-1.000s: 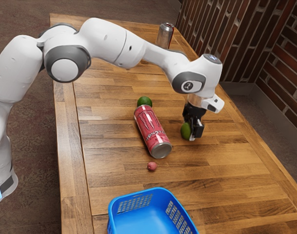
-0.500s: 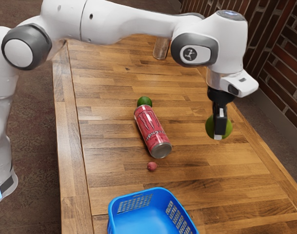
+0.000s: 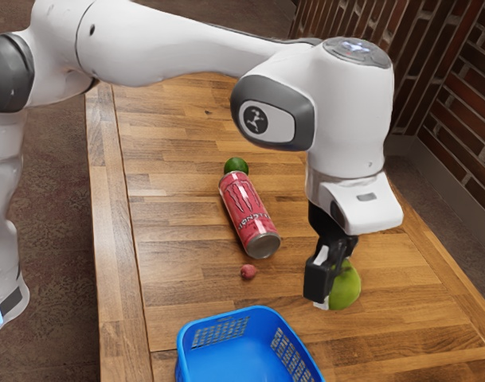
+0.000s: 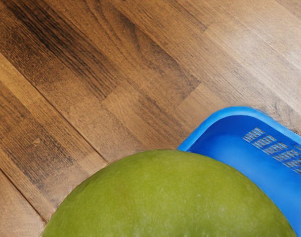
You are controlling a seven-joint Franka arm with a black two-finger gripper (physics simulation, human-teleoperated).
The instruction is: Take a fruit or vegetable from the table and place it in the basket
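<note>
Fruit, green and rounded (image 3: 348,286), had left the bench (image 3: 166,247) and, over the last second, had travelled from beside the can to the near part of the scene, just to the right of the basket (image 3: 238,362) in the exterior view. Fingers (image 3: 317,282) pinched the green fruit between them; no slip noted. The wrist view put the basket's corner just beyond the fruit, so the load was judged close to the opening but not over it. Pickup judged complete, transfer well advanced, release outstanding. Next move called for: a short shift over the basket's middle, then lowering and letting go. Risk noted: an early release could have dropped the fruit on the rim or the wood. Can (image 3: 248,213), small pinkish fruit (image 3: 248,272) and dark green fruit (image 3: 236,165) had not moved. Materials: fruit skin yellow-green, finely speckled, with a soft sheen; smooth curve, likely to roll if set down loose. Basket of glossy blue plastic, with rounded corners, a thick smooth lip and slotted lattice panels in the walls. Bench of joined wooden strips, brown to honey, streaked grain, pale glare in places. Can a red printed cylinder on its side, bare silvery end facing near.
</note>
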